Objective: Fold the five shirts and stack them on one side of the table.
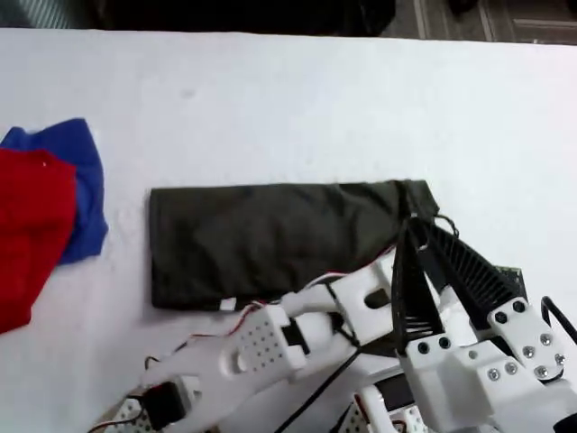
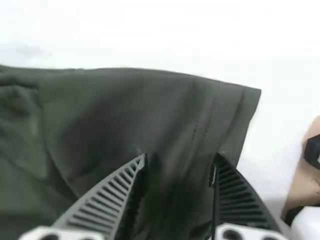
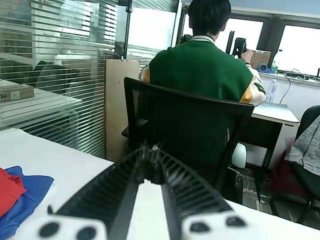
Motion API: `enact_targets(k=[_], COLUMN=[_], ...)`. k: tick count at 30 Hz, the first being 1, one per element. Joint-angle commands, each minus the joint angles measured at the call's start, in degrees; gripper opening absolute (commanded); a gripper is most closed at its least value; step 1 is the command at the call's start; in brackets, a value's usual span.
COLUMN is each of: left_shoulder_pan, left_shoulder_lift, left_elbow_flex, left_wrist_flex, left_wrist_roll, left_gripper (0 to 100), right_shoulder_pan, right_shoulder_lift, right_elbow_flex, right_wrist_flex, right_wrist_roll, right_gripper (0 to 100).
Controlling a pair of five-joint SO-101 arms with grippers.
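A dark green shirt (image 1: 270, 239) lies folded into a long rectangle in the middle of the white table (image 1: 315, 108). My left gripper (image 2: 179, 165) hovers open just above the shirt (image 2: 125, 120) near its right end, one finger on each side of a stitched seam. In the high view the left arm (image 1: 261, 343) stretches from the front edge toward that end. My right gripper (image 1: 413, 224) is raised above the same end, shut with nothing in it (image 3: 150, 148), and points level across the room. A red shirt (image 1: 32, 225) lies on a blue shirt (image 1: 77, 176) at the left edge.
The red shirt (image 3: 7, 190) and blue shirt (image 3: 27, 192) also show low in the right wrist view. Bare tabletop lies behind and to the right of the dark shirt. Beyond the table's far edge a person sits in an office chair (image 3: 190, 130), facing away.
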State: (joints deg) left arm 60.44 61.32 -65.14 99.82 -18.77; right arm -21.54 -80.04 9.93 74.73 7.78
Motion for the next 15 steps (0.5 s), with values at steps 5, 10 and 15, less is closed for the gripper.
enact_targets(k=[5,10,15], left_shoulder_pan=[0.7,1.1,4.1], left_shoulder_lift=[3.2,0.1,-3.6], left_elbow_flex=[-12.8,-12.7,-6.2], left_wrist_flex=[2.4,2.5,2.7], left_wrist_roll=[-0.5,-0.5,-0.6], left_gripper=[21,22,22], right_shoulder_pan=[-0.2,-0.2,-0.2], right_shoulder_lift=[0.4,0.4,0.4], right_elbow_flex=[-0.7,-0.7,-0.8], right_wrist_flex=[-1.3,-1.0,-1.2], right_wrist_roll=[-0.6,-0.6,-0.6], right_gripper=[1.9,1.9,1.9])
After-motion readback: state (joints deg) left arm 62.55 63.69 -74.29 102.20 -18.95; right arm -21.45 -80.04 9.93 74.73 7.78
